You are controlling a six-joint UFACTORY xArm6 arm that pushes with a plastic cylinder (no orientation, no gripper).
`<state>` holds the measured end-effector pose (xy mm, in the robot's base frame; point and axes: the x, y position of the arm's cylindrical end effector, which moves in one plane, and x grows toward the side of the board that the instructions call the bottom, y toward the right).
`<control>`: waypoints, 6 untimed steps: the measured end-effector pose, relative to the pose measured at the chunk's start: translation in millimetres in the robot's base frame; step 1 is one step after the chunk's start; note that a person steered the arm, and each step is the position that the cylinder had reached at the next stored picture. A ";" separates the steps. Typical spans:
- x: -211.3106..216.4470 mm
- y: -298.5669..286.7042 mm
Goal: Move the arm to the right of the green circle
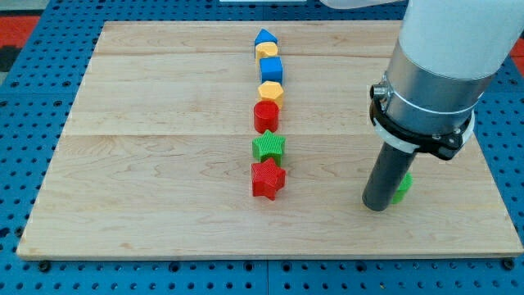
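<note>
The green circle (403,187) lies near the board's right side, mostly hidden behind my dark rod; only a small green edge shows to the rod's right. My tip (376,205) rests on the board at the circle's left, touching or almost touching it. The arm's grey and white body (434,74) rises above toward the view's top right.
A column of blocks runs down the board's middle: blue pentagon-like block (264,37), yellow block (266,51), blue cube (271,68), yellow hexagon (271,91), red cylinder (265,115), green star (268,147), red star (267,179). The wooden board (147,164) lies on a blue pegboard (24,123).
</note>
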<state>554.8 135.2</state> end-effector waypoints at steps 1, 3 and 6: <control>-3.6 -3.8; -13.4 -56.3; -82.1 15.0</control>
